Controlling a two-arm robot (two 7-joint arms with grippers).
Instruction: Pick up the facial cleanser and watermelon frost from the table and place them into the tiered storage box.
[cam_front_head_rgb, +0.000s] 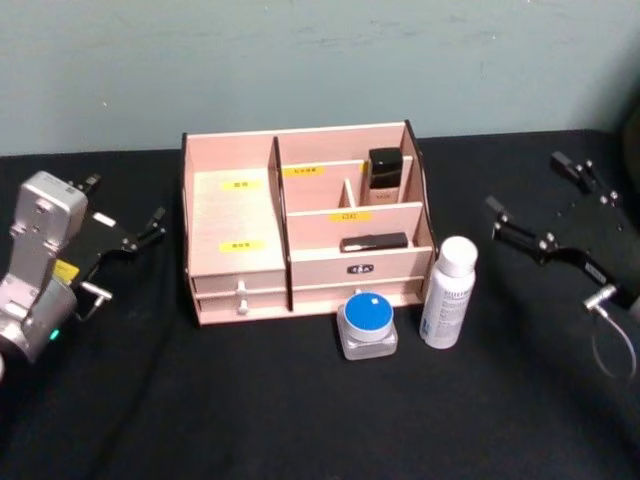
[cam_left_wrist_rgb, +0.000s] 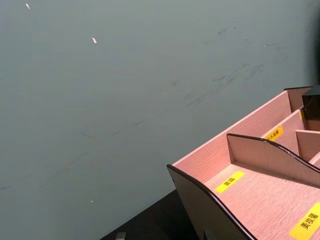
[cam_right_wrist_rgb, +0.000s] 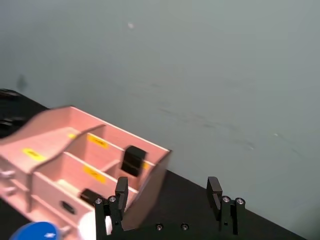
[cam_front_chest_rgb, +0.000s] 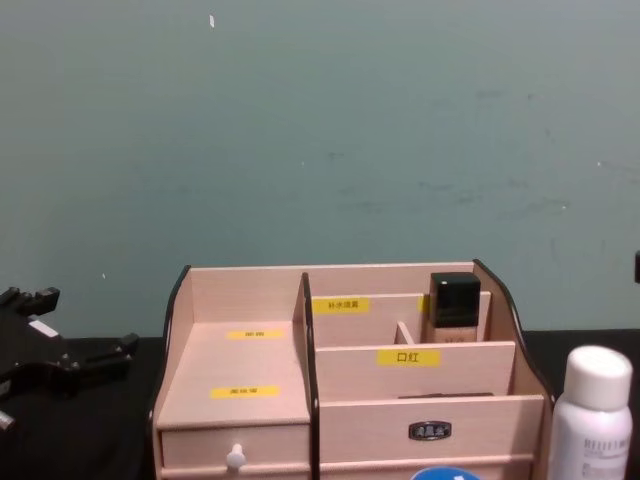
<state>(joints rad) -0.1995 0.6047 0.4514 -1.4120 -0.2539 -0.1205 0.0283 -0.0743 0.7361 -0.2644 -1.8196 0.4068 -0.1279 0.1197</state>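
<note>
Grippers: your left gripper and right gripper both stand spread and empty above a black tablecloth, before a teal wall. Between them sits the pale wooden stepped organiser. At its front, nearer the right gripper, the squat clear blue-lidded jar stands just beside the tall white cylindrical bottle. One yellow label reads 口红.

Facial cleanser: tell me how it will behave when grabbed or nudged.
The facial cleanser stands tall and slim, so a high nudge would probably tip it. Its smooth round body may slip or roll once down. It looks like plastic, likely rigid and fairly light.
</note>
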